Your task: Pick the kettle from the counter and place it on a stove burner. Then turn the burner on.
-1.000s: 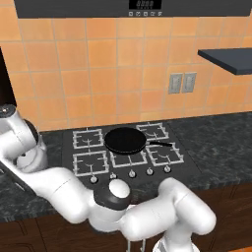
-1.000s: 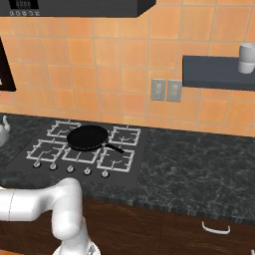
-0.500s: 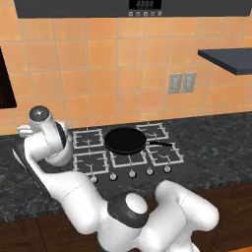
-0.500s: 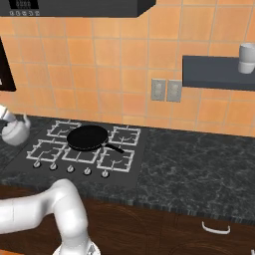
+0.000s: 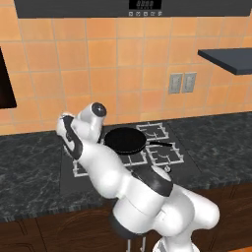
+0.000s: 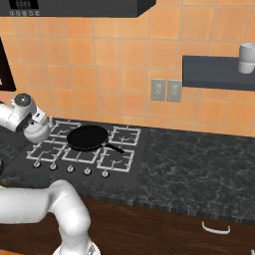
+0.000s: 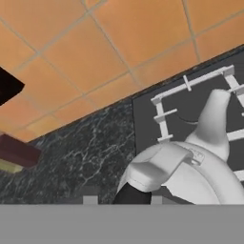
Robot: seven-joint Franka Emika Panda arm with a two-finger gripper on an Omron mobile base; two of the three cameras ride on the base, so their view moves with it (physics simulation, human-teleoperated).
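Simulated kitchen. Back wall (image 6: 114, 55) is square orange-tan tile w/ thin pale grout; a double grey outlet (image 6: 166, 90) sits on it right of the stove. A dark hood w/ a small display (image 5: 142, 5) runs across the top. A dark shelf (image 6: 216, 72) juts from the wall on the right, w/ a white cup (image 6: 247, 58) on it.

The counter (image 6: 199, 169) is dark grey-black stone w/ pale marbling, glossy, over brown wood cabinets (image 6: 174, 231); one pale curved drawer handle (image 6: 215, 229) shows lower right.

The stove (image 6: 82, 149) is a flat black cooktop set into the counter, w/ pale square wire grates and a row of small round knobs (image 6: 69, 169) along its front edge. A flat round black pan (image 6: 88, 137) sits near the middle, its thin handle pointing right.

The white arm (image 5: 113, 177) rises from the base and reaches over the stove's left side.

The kettle (image 6: 36, 130) is at the stove's left end, at the end of the arm, seemingly lifted clear of the counter. In the right base view it is a small rounded pale-silver body under the hand. In the hand view the kettle (image 7: 190, 167) is close: smooth matt silver-white, squat dome, a short tapered spout pointing up-frame over the grate, a dark grip on the handle at its top.

The gripper (image 6: 31, 122) sits right at the kettle's top; the fingers are clamped on it.
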